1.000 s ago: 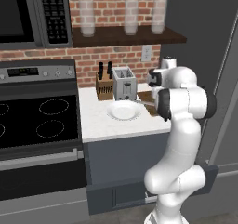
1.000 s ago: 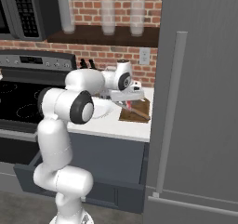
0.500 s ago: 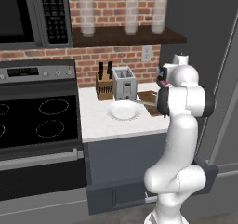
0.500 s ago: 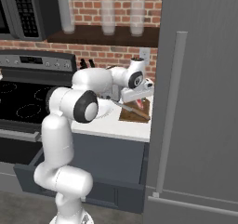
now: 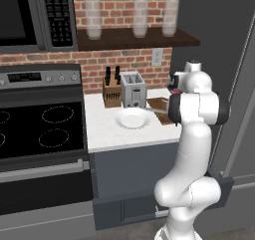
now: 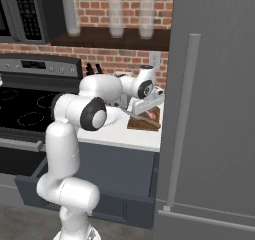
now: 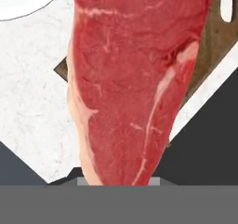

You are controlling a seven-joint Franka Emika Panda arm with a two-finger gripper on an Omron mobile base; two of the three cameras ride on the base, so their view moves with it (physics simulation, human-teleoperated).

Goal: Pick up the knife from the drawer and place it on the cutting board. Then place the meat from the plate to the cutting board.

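Note:
The red meat hangs close before the hand camera, gripped at its lower end, and it hides the fingertips. My gripper is shut on it, held just above the dark brown cutting board. Behind the meat I see a corner of the cutting board with its small hole. The knife lies slantwise on the board, its wooden handle toward the front. The white plate sits bare on the counter left of the board; its rim shows at the top left. The drawer stands open below the counter.
A toaster and a wooden knife block stand at the back of the counter. The stove is on the left. The tall grey fridge rises right beside the board. Glasses stand on a shelf above.
The hand has shifted slightly right above the cutting board, carrying the meat with it. The plate stays where it was.

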